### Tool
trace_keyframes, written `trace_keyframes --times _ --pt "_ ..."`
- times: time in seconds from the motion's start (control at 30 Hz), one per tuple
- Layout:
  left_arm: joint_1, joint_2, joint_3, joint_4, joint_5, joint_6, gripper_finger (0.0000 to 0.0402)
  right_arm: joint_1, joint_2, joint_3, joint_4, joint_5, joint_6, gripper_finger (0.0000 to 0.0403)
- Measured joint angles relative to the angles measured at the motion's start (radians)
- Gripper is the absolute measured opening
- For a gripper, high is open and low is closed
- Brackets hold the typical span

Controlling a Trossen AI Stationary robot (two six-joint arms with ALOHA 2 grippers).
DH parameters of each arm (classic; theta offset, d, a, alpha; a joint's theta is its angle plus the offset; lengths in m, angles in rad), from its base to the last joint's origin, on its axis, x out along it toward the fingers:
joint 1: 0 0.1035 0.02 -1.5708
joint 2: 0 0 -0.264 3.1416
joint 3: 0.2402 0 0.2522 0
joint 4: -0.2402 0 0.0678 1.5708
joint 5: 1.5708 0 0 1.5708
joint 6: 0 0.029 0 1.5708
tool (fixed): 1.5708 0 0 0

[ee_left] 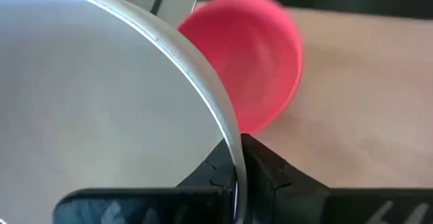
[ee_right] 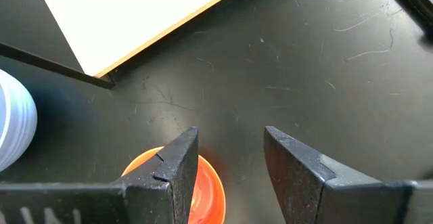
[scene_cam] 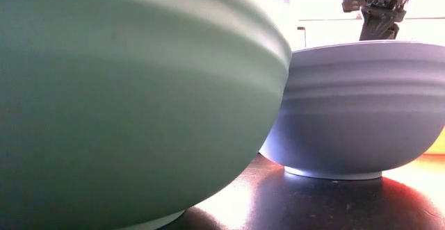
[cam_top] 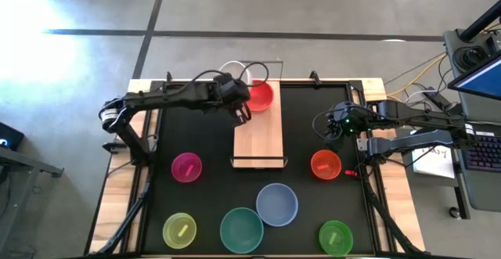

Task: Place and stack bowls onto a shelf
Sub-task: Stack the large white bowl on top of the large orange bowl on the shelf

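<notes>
My left gripper (cam_top: 244, 91) is over the far end of the light-wood shelf (cam_top: 258, 138), shut on a white bowl (ee_left: 101, 102), whose rim shows past the arm (cam_top: 249, 70). A red bowl (cam_top: 261, 95) rests by its base on the shelf's far end, right beside the white one (ee_left: 254, 55). My right gripper (ee_right: 226, 176) hangs open above the black mat, near an orange bowl (cam_top: 326, 165) that peeks out under one finger (ee_right: 206, 190). My left gripper pinches the white bowl's rim (ee_left: 233, 139), one finger inside the bowl and one outside. The fingers slant down from the table's left side. The bowl is tilted, its rim overlapping the red bowl in the wrist view; its underside is hidden.
On the mat stand a magenta bowl (cam_top: 186, 167), a yellow-green bowl (cam_top: 179, 230), a teal bowl (cam_top: 241, 229), a grey-blue bowl (cam_top: 276, 204) and a green bowl (cam_top: 335, 236). The shelf's near half is bare wood, with a wire frame at its near end (cam_top: 258, 163).
</notes>
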Motion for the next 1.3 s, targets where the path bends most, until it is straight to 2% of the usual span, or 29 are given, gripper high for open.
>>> trace_keyframes --times 0.1,0.27,0.57,1.0,1.13,1.3 --pt "-0.013 0.0 0.0 0.063 0.003 0.027 0.0 0.0 0.0 0.0 0.0 0.0 0.0 0.0155" --pt "-0.013 0.02 -0.002 0.113 0.156 0.04 0.0 0.0 0.0 0.0 0.0 0.0 0.003 0.0155" --pt "-0.014 0.13 0.012 0.105 0.155 0.074 0.0 0.0 0.0 0.0 -0.002 0.0 0.005 0.0155" --pt "-0.013 0.159 0.033 0.112 0.132 0.096 0.0002 0.0 0.001 0.0 -0.012 0.0 0.004 0.0155" --pt "-0.012 0.16 0.033 0.125 0.088 0.102 0.0023 0.0 0.001 0.0 -0.011 0.0 0.005 0.0155" --pt "-0.009 0.164 0.033 0.139 0.081 0.14 0.0064 0.0 0.001 0.0 -0.011 0.0 0.005 0.0155"
